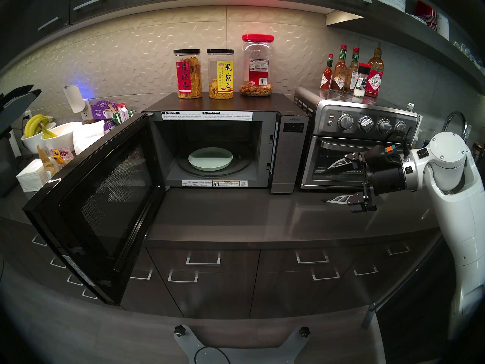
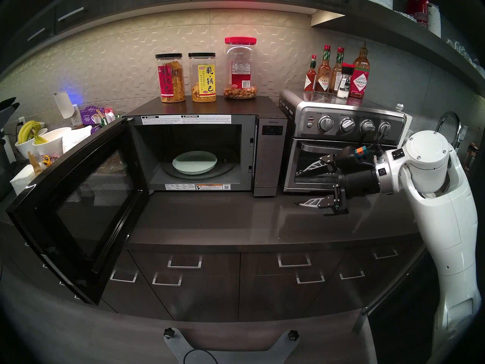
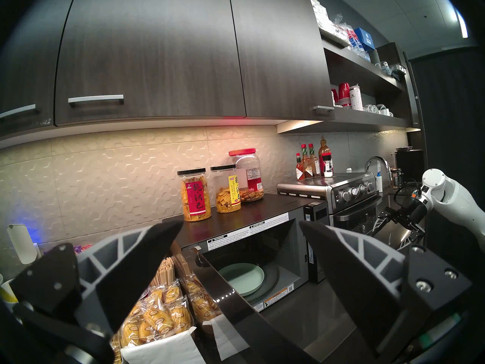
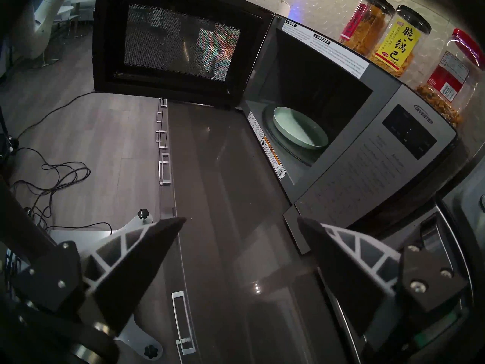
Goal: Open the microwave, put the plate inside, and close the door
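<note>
Right claw (image 1: 325, 184) hangs over the desk (image 1: 236, 213) in front of the toaster oven (image 1: 354, 145), jaws spread wide, one finger above the other, nothing betw. them, pointing toward the microwave (image 1: 225, 145). In its own wrist view the right claw (image 4: 241, 221) frames bare desk top & the microwave's control strip; not touching either. Left claw (image 3: 240, 225) seen only in left wrist view: also wide open & empty, held a little above the desk, looking about level, the door's top edge low in its view.

The door (image 1: 97, 198) is swung fully out to the left, mesh inner window facing the cavity. The plate (image 1: 210, 159), pale mint green, lies flat on the glass turntable inside the microwave, approx. centred, well apart from both claws. Three snack jars (image 1: 220, 73) stand on top of the microwave; sauce bottles (image 1: 351, 72) sit on the toaster oven. Bananas (image 1: 36, 123) in a white bowl at far left.
</note>
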Robot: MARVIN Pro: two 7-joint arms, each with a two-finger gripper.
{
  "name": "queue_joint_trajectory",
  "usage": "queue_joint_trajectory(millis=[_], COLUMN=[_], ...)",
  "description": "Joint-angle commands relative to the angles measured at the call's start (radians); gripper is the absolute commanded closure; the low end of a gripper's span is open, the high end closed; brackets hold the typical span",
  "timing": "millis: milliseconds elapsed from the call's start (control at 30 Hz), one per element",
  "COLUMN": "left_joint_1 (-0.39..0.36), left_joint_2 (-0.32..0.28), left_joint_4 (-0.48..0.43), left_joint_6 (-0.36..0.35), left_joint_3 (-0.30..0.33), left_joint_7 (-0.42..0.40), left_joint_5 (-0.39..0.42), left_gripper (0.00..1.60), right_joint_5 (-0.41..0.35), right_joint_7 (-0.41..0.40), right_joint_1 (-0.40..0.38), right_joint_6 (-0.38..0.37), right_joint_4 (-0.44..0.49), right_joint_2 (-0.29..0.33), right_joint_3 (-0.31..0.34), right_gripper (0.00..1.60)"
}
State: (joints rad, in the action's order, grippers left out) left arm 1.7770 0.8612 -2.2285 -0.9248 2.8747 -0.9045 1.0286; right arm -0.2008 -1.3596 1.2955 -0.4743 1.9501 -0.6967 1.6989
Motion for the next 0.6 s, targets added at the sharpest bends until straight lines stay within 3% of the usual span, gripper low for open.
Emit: queue_joint_trajectory(millis=[0,567], left_joint_1=[-0.001,-0.007], left_joint_2=[-0.004,-0.003], left_joint_4=[0.0,0.0], left_joint_6=[0.002,-0.001], left_joint_3=[0.005,0.005], left_joint_7=[-0.105,-0.103], left_joint_5=[-0.001,0.003], left_gripper=[0.0,0.0], right_joint_5=[-0.011,-0.016], right_joint_7=[-0.012,-0.01], right_joint_1=[-0.014,-0.014], right_joint_6=[-0.003,-0.002], right_joint_4=[-0.001,-0.001], right_joint_2=[0.004,0.008], right_joint_3=[0.002,0.0], right_gripper=[0.0,0.0])
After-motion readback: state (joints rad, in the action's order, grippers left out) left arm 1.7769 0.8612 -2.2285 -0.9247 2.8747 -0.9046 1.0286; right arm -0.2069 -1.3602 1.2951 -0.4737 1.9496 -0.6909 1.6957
